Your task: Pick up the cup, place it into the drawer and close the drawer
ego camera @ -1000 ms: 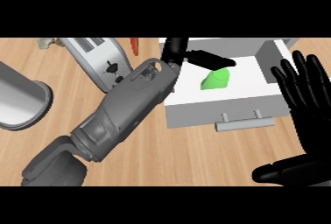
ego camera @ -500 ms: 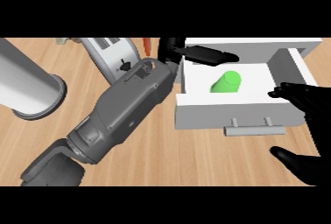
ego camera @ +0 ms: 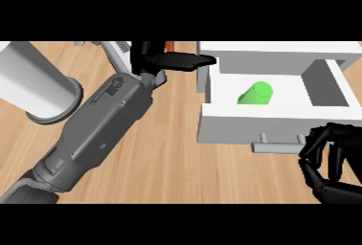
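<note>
Green cup (ego camera: 256, 93) lying inside open white drawer (ego camera: 272, 125), right hand (ego camera: 331, 160) curled empty beside drawer handle (ego camera: 279, 146), left hand (ego camera: 170, 60) fingers straight, holding nothing.

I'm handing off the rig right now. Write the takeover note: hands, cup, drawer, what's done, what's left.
Left hand: open, holding nothing, above the counter just left of the drawer.
Right hand: fingers curled, holding nothing, by the drawer handle at the front right.
Green cup: lying on its side inside the open drawer.
Done: cup placed.
Left: push the drawer shut.
</note>
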`<state>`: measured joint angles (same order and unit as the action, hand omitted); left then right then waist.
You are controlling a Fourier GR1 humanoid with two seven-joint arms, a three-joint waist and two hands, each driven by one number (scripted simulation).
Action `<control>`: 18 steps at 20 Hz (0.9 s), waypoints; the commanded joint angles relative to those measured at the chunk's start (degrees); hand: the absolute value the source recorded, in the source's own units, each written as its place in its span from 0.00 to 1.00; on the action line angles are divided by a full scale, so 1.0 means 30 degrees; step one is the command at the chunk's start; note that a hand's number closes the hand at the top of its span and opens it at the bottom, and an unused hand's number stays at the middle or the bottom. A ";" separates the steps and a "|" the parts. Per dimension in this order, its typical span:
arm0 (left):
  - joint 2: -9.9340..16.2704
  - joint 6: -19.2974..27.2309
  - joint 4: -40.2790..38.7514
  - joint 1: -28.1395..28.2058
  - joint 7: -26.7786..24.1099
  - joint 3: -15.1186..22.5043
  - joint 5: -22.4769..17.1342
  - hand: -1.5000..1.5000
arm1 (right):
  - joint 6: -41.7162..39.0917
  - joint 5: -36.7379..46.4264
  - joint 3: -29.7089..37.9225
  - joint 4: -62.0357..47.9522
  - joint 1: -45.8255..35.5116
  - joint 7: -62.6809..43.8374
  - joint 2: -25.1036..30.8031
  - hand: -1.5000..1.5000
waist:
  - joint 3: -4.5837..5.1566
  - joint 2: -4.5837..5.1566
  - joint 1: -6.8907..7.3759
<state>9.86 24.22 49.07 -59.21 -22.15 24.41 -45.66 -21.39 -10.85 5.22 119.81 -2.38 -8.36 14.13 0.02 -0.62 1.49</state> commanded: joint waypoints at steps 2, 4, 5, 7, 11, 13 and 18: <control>0.2380 -0.0017 0.3211 0.2800 0.1029 -0.0765 -0.0078 0.00 | -0.0669 0.1576 -0.0585 0.1030 0.0680 -0.0146 0.0721 1.00 | -0.0002 0.0050 -0.0196; 0.3438 0.0182 0.5682 0.4378 0.1769 -0.0611 -0.0109 0.00 | -0.1072 0.2606 -0.0552 -0.1107 0.0685 0.1271 0.0791 1.00 | -0.0016 0.0041 0.0106; 0.3600 0.0362 0.7132 0.6248 0.1539 -0.0254 -0.0103 0.00 | -0.0420 0.1920 -0.0270 0.0204 0.0452 -0.0796 0.0884 1.00 | 0.0002 -0.0040 0.0216; 0.4134 0.0312 0.8700 0.7537 0.1951 -0.0574 -0.0213 0.00 | 0.0178 0.4006 -0.1685 -0.0788 0.0253 0.0042 -0.0099 1.00 | -0.0006 0.0072 0.0062; 0.6361 -0.1419 1.1154 1.0440 0.2005 -0.1619 -0.0624 0.00 | 0.0247 0.5594 -0.1947 -0.0885 -0.0301 -0.0216 0.0389 1.00 | 0.0002 0.0116 -0.0026; 0.5880 -0.1942 1.1185 1.1523 0.1079 -0.1427 -0.0626 0.00 | -0.0021 0.8373 -0.2854 -0.2765 -0.0469 0.2160 0.1064 1.00 | -0.0004 0.0186 0.0154; 0.6619 -0.2971 1.1894 1.3712 0.0458 -0.1912 -0.0625 0.00 | 0.1054 1.3408 -0.5048 -0.3592 -0.0516 0.3939 0.2046 1.00 | -0.0003 0.0189 0.0110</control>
<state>28.54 17.77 82.24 -24.13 -18.31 19.21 -47.93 -20.51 19.27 -5.57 111.94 -3.17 0.23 18.97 0.01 -0.13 1.78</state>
